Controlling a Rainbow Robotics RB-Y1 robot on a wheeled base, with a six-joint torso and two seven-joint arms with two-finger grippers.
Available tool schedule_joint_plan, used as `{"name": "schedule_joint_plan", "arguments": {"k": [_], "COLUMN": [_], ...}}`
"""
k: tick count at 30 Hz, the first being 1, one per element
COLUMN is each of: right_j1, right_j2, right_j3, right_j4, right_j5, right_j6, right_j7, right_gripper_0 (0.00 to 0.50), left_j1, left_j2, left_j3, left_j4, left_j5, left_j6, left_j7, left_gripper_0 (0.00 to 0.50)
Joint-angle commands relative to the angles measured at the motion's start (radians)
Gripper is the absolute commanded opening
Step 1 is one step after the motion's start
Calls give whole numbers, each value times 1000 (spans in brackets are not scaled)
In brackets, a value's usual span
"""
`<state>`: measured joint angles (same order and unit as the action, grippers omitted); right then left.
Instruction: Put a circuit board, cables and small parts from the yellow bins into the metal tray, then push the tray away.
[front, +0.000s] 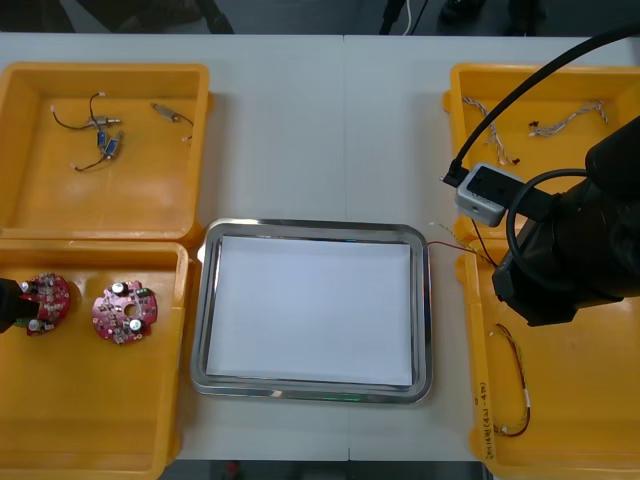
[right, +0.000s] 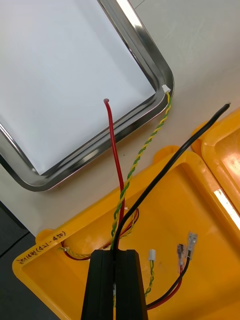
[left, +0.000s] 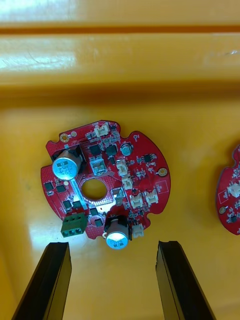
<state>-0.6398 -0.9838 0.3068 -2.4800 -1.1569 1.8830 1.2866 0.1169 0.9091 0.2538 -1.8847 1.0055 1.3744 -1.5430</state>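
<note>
Right gripper (right: 117, 254) is clamped on the red and yellow cable (right: 113, 145) above the yellow bin (front: 580, 400) right of the metal tray (front: 424, 300). The cable's loose ends reach over the tray's rim. Recommendation: carry it to tray centre, then release low. Left gripper (left: 114, 245), fingers apart, hovers over a circuit board (left: 135, 172) left of the tray.

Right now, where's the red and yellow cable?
In the right wrist view, the red and yellow cable is pinched in the right gripper over the near right yellow bin, tips reaching the metal tray.
</note>
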Motion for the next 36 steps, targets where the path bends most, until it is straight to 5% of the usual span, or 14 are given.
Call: {"name": "schedule_joint_plan", "arguments": {"k": [1,36], "right_j1": [-52,-57], "right_j2": [8,20], "right_j3": [32,54], "right_j4": [12,29], "right_j5": [13,32], "right_j6": [-9,19], "right_j7": [56,83], "right_gripper_0": [0,0], "left_j1": [-22,70], "left_j2": [31,14], "left_j3": [-28,-96], "left_j4": [19,33], "left_j5": [-2,-15], "left_j6": [-32,-184], "left_j7": [83,70], "left_gripper_0": [500,500]}}
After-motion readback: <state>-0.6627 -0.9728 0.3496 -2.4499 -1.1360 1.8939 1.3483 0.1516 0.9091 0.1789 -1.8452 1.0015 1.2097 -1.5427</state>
